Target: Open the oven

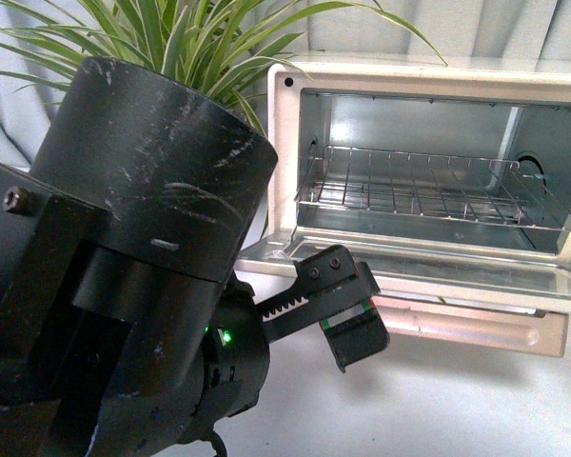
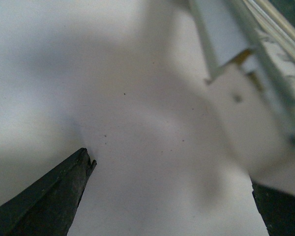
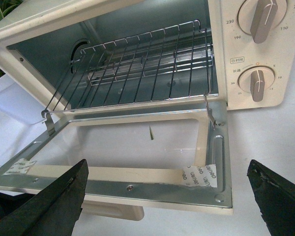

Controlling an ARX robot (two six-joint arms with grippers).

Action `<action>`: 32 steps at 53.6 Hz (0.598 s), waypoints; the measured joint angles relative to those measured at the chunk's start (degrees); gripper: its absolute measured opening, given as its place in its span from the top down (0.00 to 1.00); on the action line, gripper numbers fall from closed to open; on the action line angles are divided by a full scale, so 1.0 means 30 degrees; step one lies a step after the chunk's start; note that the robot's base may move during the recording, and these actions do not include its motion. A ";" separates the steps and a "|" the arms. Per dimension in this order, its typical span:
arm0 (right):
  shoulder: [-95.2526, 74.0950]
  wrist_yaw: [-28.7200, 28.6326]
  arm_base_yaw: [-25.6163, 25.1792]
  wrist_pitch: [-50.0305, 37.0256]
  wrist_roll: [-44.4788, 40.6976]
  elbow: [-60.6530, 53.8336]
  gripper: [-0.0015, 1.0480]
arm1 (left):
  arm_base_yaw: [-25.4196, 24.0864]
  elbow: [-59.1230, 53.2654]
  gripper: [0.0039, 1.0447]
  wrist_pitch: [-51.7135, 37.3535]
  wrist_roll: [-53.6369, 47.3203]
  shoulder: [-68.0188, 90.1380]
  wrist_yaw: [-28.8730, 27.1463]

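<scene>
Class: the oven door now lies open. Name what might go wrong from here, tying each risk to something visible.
1. The left end effector sits close beside the corner of the open door; a careless move away might bump the door and shift the oven.
2. The right end effector hovers open above the door; pressing down could tip the oven forward or jolt the pulled-out wire rack.

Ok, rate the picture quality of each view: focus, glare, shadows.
Front view: the left arm looms dark and close, hiding the left side; the oven is fairly sharp, its handle washed out pinkish. Left wrist view: heavily blurred, soft shadows on the white table, oven door out of focus. Right wrist view: sharp; rack and lower dial crisp.
</scene>
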State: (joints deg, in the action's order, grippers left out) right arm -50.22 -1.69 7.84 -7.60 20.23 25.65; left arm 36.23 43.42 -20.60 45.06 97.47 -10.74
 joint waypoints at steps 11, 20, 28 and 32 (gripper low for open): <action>0.0029 -0.0117 -0.0095 -0.0036 -0.0007 -0.0466 0.09 | 0.0342 0.0000 0.06 0.0459 -0.2994 0.0007 -0.1282; 0.0066 -0.0204 -0.0117 -0.0066 -0.0051 -0.0911 0.09 | 0.0656 -0.0219 0.06 0.0211 -0.7023 0.0306 -0.3147; -0.0015 -0.0488 0.0044 0.0306 -0.0262 -0.0969 0.09 | 0.0874 -0.0656 0.06 -0.0721 -1.0819 0.0539 -0.4517; -0.0051 -0.0634 0.0066 0.0444 -0.0350 -0.0969 0.09 | 0.0984 -0.0699 0.06 -0.0889 -1.1970 0.0539 -0.4692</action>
State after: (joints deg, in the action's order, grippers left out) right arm -50.37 -3.60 8.03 -6.26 19.18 22.74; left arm 39.18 41.32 -23.27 9.15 99.09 -24.82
